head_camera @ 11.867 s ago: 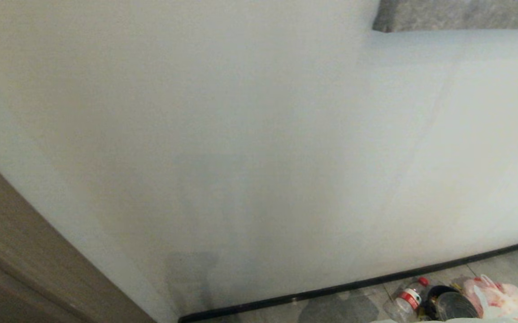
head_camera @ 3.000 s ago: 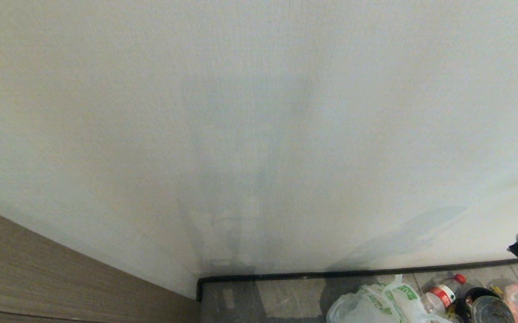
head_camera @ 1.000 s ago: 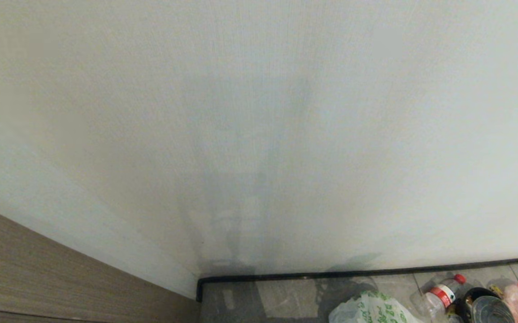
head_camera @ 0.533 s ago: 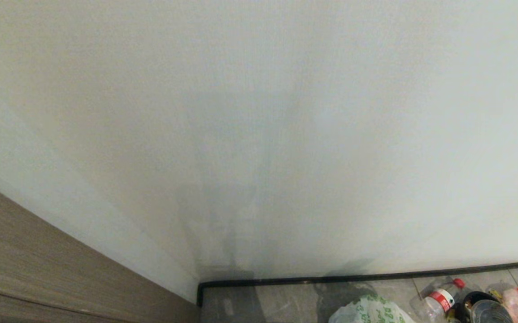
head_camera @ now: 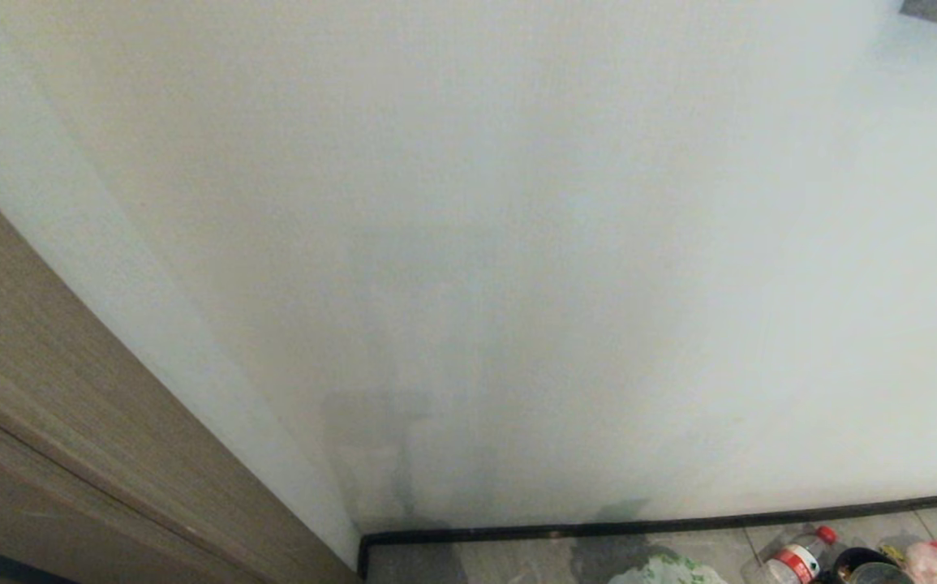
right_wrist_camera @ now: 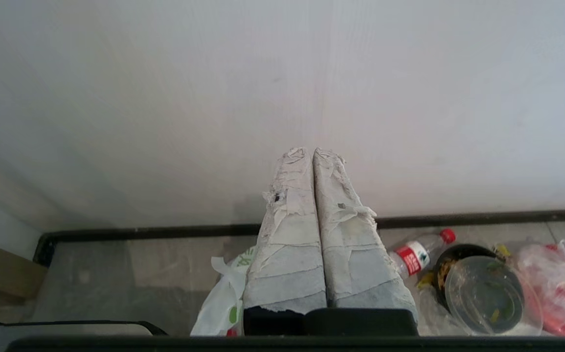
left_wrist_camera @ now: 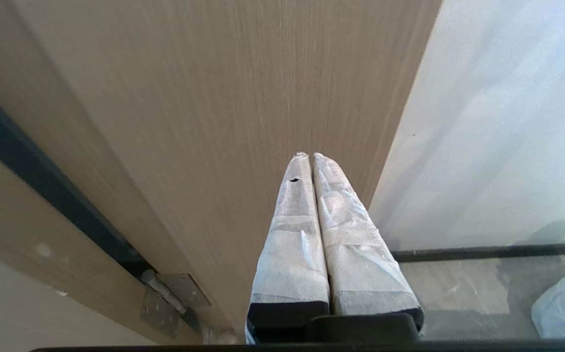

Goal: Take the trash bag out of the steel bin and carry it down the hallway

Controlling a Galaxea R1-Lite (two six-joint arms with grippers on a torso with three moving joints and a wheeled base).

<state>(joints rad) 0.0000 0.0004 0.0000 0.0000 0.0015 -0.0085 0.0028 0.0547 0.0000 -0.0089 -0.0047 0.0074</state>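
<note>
White wall (head_camera: 517, 243) and black skirting (head_camera: 679, 526) fill the view. On the hallway floor (right_wrist_camera: 130, 274) lies a white, green-printed trash bag (right_wrist_camera: 228, 298) beside a bottle (right_wrist_camera: 417, 254); no steel bin shows. Left claw (left_wrist_camera: 310, 157) and right claw (right_wrist_camera: 310, 152) are pressed together, holding nothing (apparently the bag has been set down).

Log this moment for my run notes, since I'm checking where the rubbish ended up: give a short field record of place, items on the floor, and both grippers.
place: corner where a wooden door meets a white wall with black skirting
floor items: white bag with green print, plastic bottle with red cap, black round tub with clear lid, pinkish-red bag
steel bin: not in view
left gripper: shut, empty, pointing at the door
right gripper: shut, empty, above the white bag
</note>
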